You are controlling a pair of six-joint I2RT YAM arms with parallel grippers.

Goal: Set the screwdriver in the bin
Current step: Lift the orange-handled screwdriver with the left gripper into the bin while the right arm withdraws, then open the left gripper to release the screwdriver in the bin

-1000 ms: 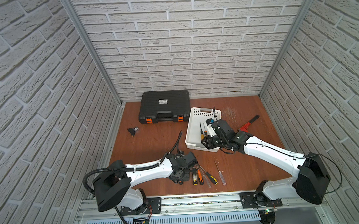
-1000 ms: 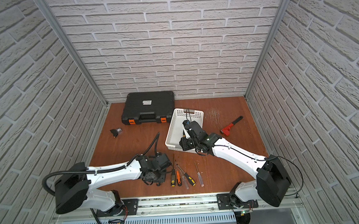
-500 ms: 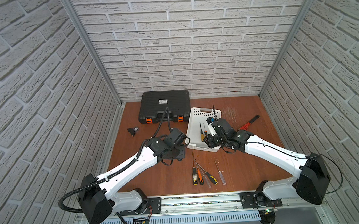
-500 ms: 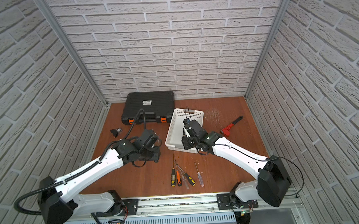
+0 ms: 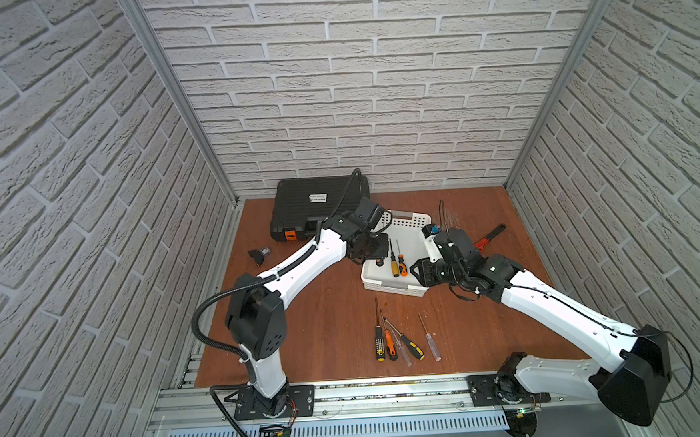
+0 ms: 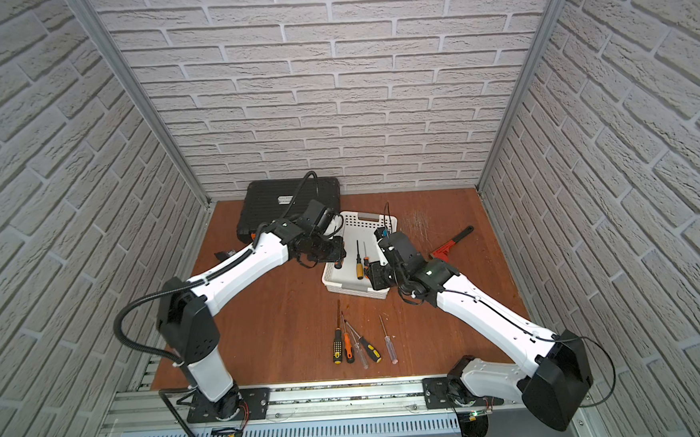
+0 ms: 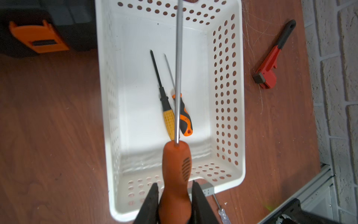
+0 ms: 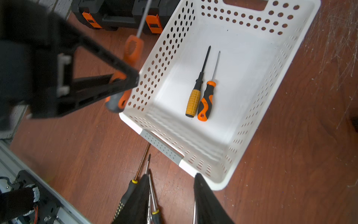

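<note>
Seen from the left wrist, the left gripper (image 7: 175, 186) has its fingers (image 7: 198, 201) clenched on the orange handle of the screwdriver (image 7: 175, 170). The steel shaft reaches out over the white bin (image 7: 226, 87), where a yellow-handled screwdriver (image 7: 169, 118) and an orange-and-black screwdriver (image 7: 185, 118) already lie. A clean drop looks to call for carrying the handle fully inside the rim. The long shaft should then be lowered and levelled along the bin before release, so the tip does not catch the perforated far wall.

In the right wrist view, the right gripper (image 8: 171, 175) hangs with fingers apart and empty by the bin's near corner, best held clear of the falling tool. The carried screwdriver shows there beside the bin's side wall, raised off the table.

In both top views the grippers meet at the bin on a reddish-brown wood-grain table (image 5: 325, 312). Five loose screwdrivers (image 5: 413, 347) lie near the front rail (image 5: 392, 385), with a black tool case (image 5: 298, 214) and a red wrench (image 5: 485, 241) towards the back. White brick-pattern walls (image 5: 374, 101) box it all in.
</note>
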